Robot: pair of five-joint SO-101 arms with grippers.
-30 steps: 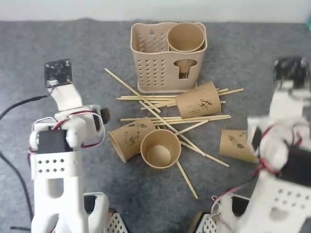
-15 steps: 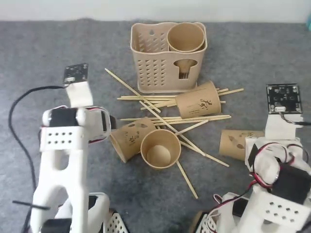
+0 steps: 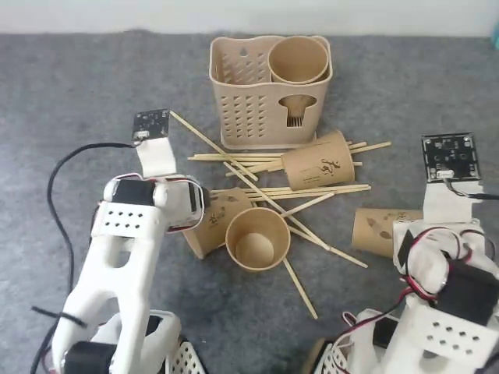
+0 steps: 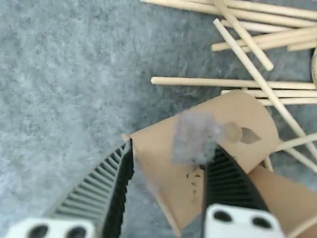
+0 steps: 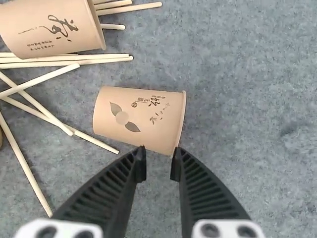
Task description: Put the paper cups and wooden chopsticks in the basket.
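On the grey carpeted tabletop (image 3: 93, 70), you have from above the basket (image 3: 248, 109) at the far side with one cup (image 3: 298, 60) standing in it, wooden chopsticks (image 3: 312, 189) strewn in front of it, a tipped cup (image 3: 320, 161) lying on them, an upright cup (image 3: 257, 239) nearer you, a left lying cup (image 3: 217, 218) touching it and a right lying cup (image 3: 380, 231) well apart. From your left wrist, the left gripper (image 4: 173, 148) is part open, one finger over the left lying cup and one beside its rim. From your right wrist, the right gripper (image 5: 158, 151) is only slightly parted, tips just at the right lying cup's side, holding nothing.
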